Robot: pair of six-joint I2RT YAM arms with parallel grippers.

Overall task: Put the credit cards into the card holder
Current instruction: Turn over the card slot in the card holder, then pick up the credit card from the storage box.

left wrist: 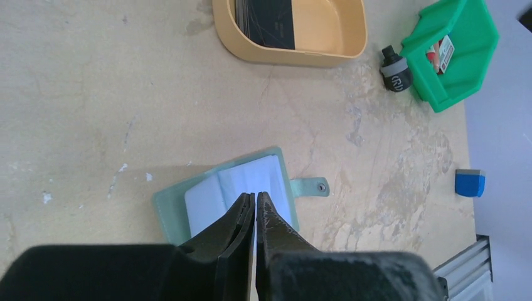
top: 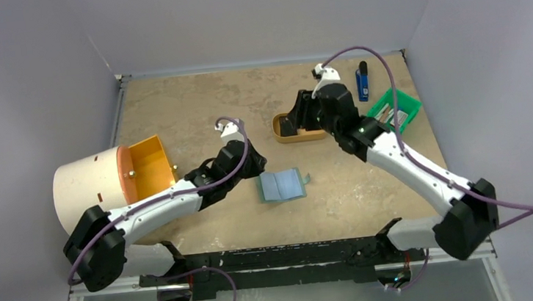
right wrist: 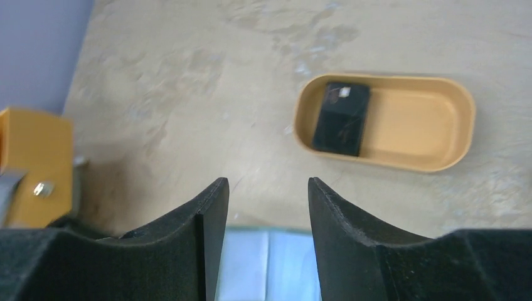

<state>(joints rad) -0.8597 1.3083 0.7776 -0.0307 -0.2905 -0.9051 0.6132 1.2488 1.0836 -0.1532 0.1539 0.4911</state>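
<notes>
The sage-green card holder (top: 282,186) lies open and flat on the table, its pale blue sleeves facing up and its snap tab (left wrist: 312,186) pointing right. My left gripper (left wrist: 256,195) is shut with nothing visible between the jaws, its tips over the holder's (left wrist: 216,188) inner sleeves. A black credit card (right wrist: 342,119) lies in the left end of the tan oval tray (right wrist: 414,125). My right gripper (right wrist: 266,185) is open and empty, held above the table short of the tray. In the top view it (top: 292,122) covers the tray's (top: 314,135) right part.
A cream cylinder (top: 94,185) with an orange box (top: 148,165) lies at the left. At the back right are a green bin (top: 394,109) holding small items and a blue object (top: 362,82). A grey-black cap (left wrist: 395,72) stands beside the bin.
</notes>
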